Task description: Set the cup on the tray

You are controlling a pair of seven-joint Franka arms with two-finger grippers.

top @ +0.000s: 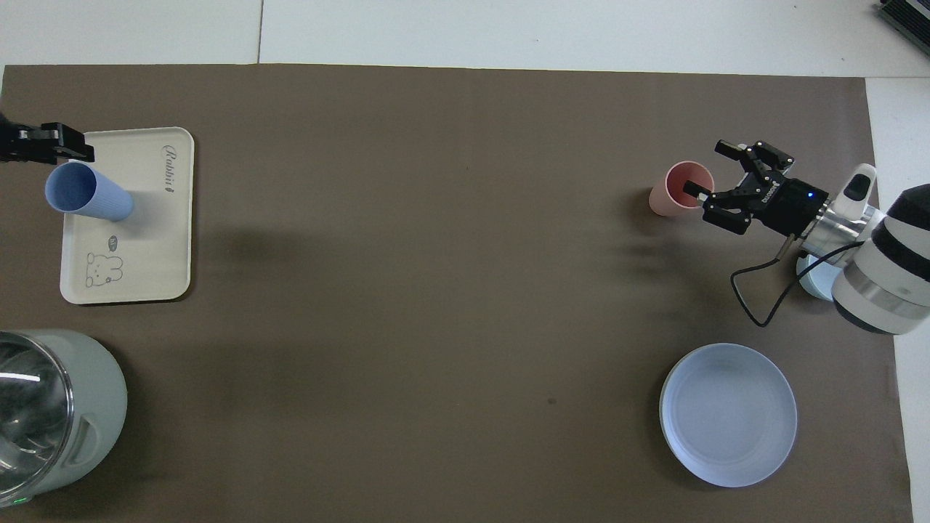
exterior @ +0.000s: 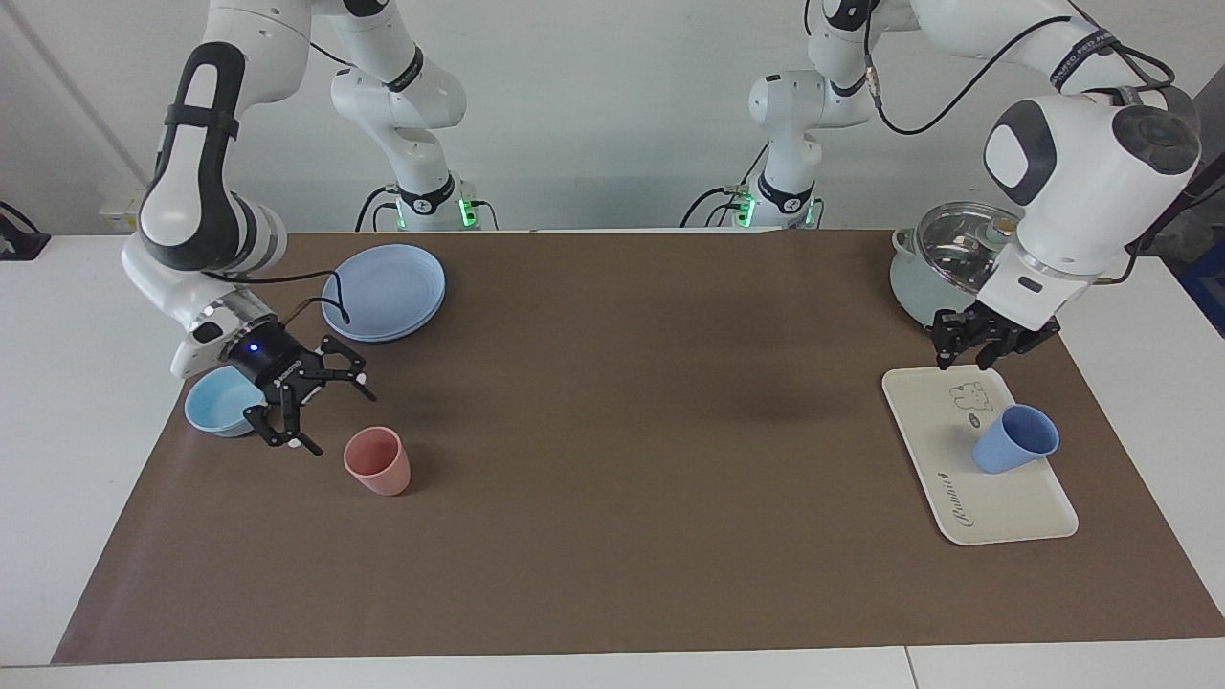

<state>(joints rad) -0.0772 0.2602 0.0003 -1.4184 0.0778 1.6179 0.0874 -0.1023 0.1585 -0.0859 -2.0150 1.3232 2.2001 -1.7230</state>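
Note:
The periwinkle-blue cup [exterior: 1014, 438] stands on the cream-white tray [exterior: 995, 507] at the left arm's end of the table. It also shows in the overhead view [top: 87, 196] on the tray [top: 145, 247]. My left gripper [exterior: 986, 352] is open and empty. It hangs well above the tray's end nearer the robots, apart from the cup; only its tip [top: 51, 142] shows in the overhead view. My right gripper [exterior: 337, 421] is open and empty, raised beside the salmon-pink cup [exterior: 378, 461], at the right arm's end [top: 708, 169].
A lidded pale-green pot [exterior: 933, 268] stands nearer the robots than the tray. Round blue plates [exterior: 385, 290] and a light-blue bowl [exterior: 215, 400] lie at the right arm's end, the bowl partly under the right wrist. A brown mat [exterior: 612, 431] covers the table.

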